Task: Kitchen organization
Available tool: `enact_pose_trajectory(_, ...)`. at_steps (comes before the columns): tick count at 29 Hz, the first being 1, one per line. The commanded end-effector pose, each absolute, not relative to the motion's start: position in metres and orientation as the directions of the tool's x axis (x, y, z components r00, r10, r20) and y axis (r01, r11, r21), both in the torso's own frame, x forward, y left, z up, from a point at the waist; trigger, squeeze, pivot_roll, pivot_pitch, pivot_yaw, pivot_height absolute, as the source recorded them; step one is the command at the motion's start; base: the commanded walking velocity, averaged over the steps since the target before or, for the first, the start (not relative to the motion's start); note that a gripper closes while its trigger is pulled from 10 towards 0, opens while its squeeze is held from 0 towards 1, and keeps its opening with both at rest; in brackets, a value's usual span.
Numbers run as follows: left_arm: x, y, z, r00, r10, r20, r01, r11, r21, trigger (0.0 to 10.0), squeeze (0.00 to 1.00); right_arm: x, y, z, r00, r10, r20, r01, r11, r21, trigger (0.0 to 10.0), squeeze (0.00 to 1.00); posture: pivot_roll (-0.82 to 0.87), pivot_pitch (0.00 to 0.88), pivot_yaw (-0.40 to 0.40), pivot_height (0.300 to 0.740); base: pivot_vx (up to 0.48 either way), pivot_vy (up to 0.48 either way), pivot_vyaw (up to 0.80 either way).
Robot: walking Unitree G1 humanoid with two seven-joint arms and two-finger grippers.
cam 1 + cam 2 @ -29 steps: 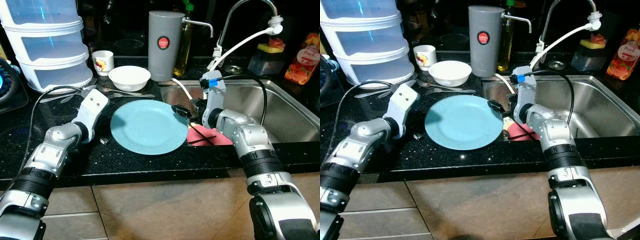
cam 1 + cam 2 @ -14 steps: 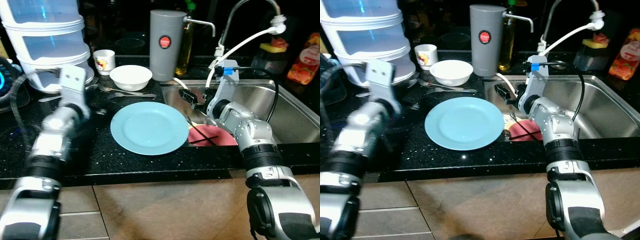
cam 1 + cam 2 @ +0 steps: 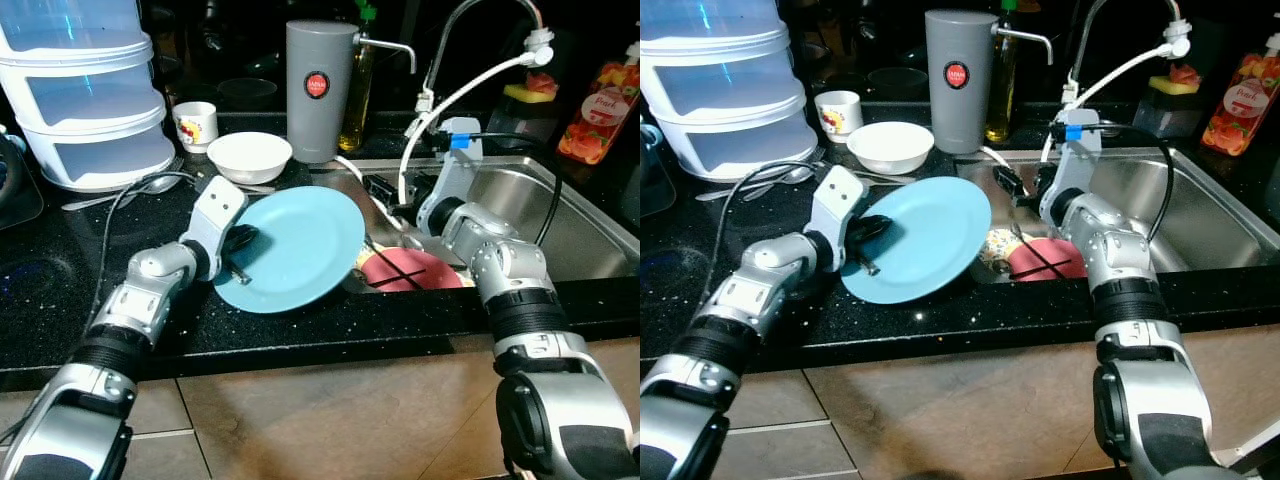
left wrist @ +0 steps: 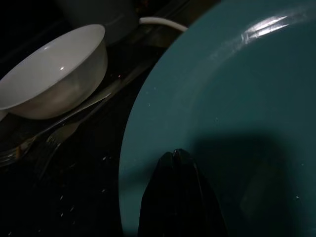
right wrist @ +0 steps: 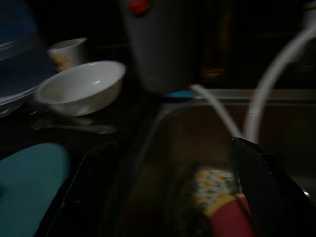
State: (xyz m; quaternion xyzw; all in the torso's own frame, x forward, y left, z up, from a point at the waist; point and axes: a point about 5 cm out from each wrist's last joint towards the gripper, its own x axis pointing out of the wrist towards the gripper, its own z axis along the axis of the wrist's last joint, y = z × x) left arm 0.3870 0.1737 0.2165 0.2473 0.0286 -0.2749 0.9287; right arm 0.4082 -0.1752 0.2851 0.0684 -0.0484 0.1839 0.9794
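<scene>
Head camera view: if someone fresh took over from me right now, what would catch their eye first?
The blue plate, tilted up off the black counter with its far edge over the sink's rim, the left gripper pressing down on its near-left part. Next, the right gripper, fingers apart, hanging over the sink above a pink plate with dark chopsticks across it.

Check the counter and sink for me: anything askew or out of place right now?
Yes. The blue plate is tilted, its sink-side edge raised off the black counter and jutting over the sink, pressed down on its near-left part by the left hand. The right hand hovers open over the sink.
</scene>
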Motion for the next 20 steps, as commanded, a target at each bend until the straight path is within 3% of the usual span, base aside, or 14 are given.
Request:
enact_pose_trajectory(1,0.377,0.192,0.165,0.813,-0.411,-0.412,0.568,0.714,0.409,10.0,0.00,0.410,-0.186,0.290,0.947,0.293,0.131,-0.308,0.944,0.122,10.0,0.00,0.10,0.090,-0.031,0.740,0.000,0.000,0.00)
enact_pose_trajectory(3,0.376,0.193,0.164,0.809,-0.414,-0.417,0.573,0.713,0.404,10.0,0.00,0.411,-0.189,0.284,0.953,0.289,0.085,-0.298,0.947,0.122,10.0,0.04,0.10,0.091,-0.031,0.740,0.000,0.000,0.00)
enact_pose_trajectory(4,0.375,0.193,0.164,0.808,-0.415,-0.418,0.574,0.713,0.403,10.0,0.00,0.410,-0.186,0.278,0.947,0.319,0.042,-0.322,0.939,0.122,10.0,1.00,0.10,0.091,-0.031,0.740,0.000,0.000,0.00)
enact_pose_trajectory(11,0.375,0.191,0.164,0.808,-0.420,-0.414,0.576,0.712,0.401,10.0,0.00,0.408,-0.166,0.255,0.903,0.424,-0.068,-0.402,0.890,0.215,10.0,1.00,0.10,0.093,-0.033,0.740,0.000,0.000,0.00)
enact_pose_trajectory(15,0.375,0.192,0.164,0.808,-0.420,-0.413,0.575,0.714,0.400,10.0,0.00,0.409,-0.154,0.240,0.889,0.449,-0.092,-0.392,0.848,0.356,10.0,1.00,0.10,0.094,-0.030,0.740,0.000,0.000,0.00)
enact_pose_trajectory(16,0.375,0.191,0.164,0.809,-0.423,-0.408,0.574,0.718,0.394,10.0,0.00,0.408,-0.150,0.236,0.882,0.463,-0.088,-0.389,0.821,0.417,10.0,0.00,0.10,0.094,-0.030,0.740,0.000,0.000,0.00)
enact_pose_trajectory(20,0.375,0.191,0.164,0.810,-0.425,-0.405,0.573,0.721,0.390,10.0,0.00,0.408,-0.145,0.229,0.875,0.471,-0.108,-0.382,0.811,0.443,10.0,0.00,0.10,0.094,-0.030,0.740,0.000,0.000,0.00)
